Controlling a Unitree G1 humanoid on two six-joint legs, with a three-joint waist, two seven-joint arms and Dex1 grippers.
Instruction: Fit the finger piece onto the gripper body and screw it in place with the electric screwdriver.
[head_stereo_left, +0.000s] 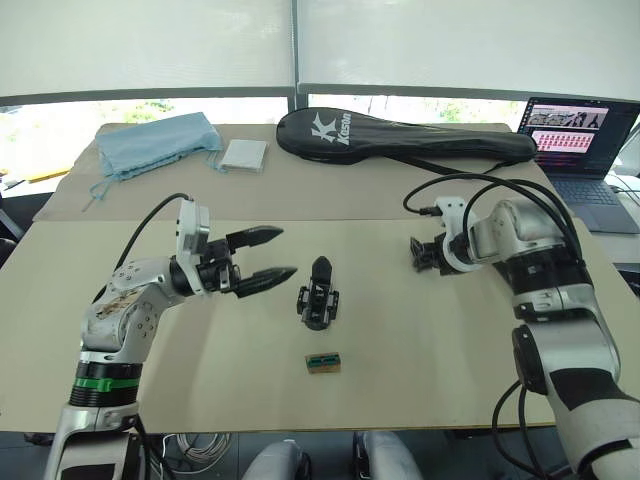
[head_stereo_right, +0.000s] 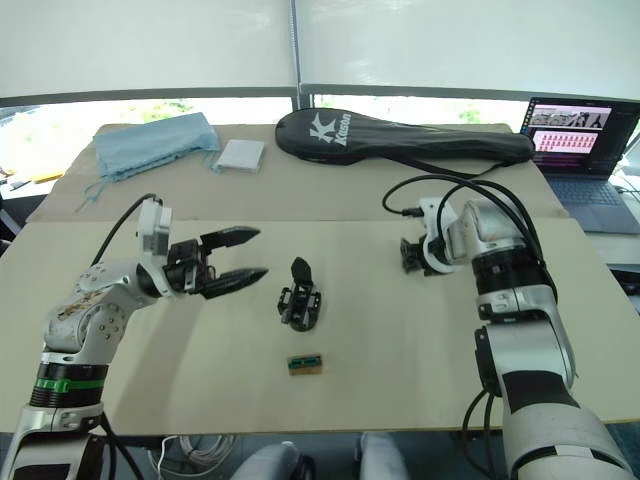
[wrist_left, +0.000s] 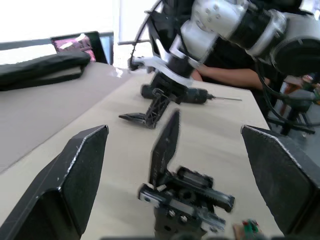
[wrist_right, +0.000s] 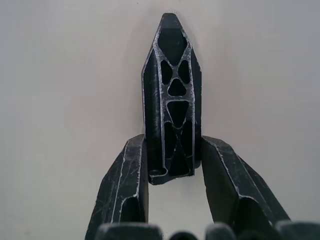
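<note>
Now my right jaws (wrist_right: 170, 172) clamp the small black tapered plastic finger piece (wrist_right: 171, 95); left jaws (head_stereo_left: 262, 258) gape at the chunky black gripper body (head_stereo_left: 318, 296), nine o'clock side—I should align carefully.

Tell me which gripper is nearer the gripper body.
Left. The left gripper hangs open just beside the gripper body, while the right gripper, closed on the finger piece, sits farther off across the table.

table (head_stereo_left: 200, 350) — gripper body (head_stereo_left: 318, 297), small box (head_stereo_left: 323, 362)
</note>
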